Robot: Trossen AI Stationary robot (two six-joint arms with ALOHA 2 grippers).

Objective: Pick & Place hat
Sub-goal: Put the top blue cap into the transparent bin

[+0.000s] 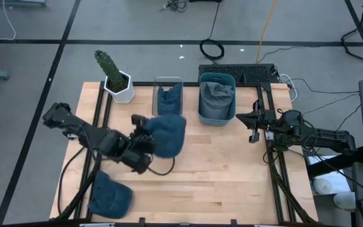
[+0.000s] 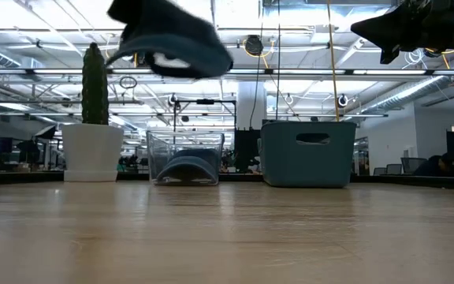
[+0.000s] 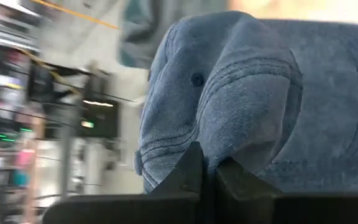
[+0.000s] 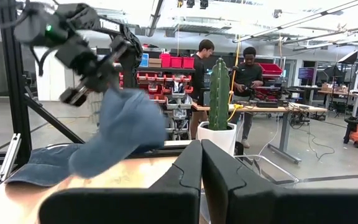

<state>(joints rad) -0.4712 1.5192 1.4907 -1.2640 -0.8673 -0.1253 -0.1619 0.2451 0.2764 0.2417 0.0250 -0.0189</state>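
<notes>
Hanging above the table's centre-left in the high view, the left gripper (image 1: 149, 144) pinched a blue denim hat (image 1: 168, 133), fingers pressed together on its fabric, well clear of the wood in the low view. Just above it in frame stood a clear bin (image 1: 167, 84) holding another hat, beside a teal bin (image 1: 217, 98) with grey cloth; a potted cactus (image 1: 114, 75) sat upper left. A 2nd blue hat (image 1: 109, 195) lay near the table's (image 1: 219, 170) lower-left edge. The right gripper (image 1: 253, 125), fingers pressed together and empty, waited at the right edge, leaving the lower-centre boards open.
</notes>
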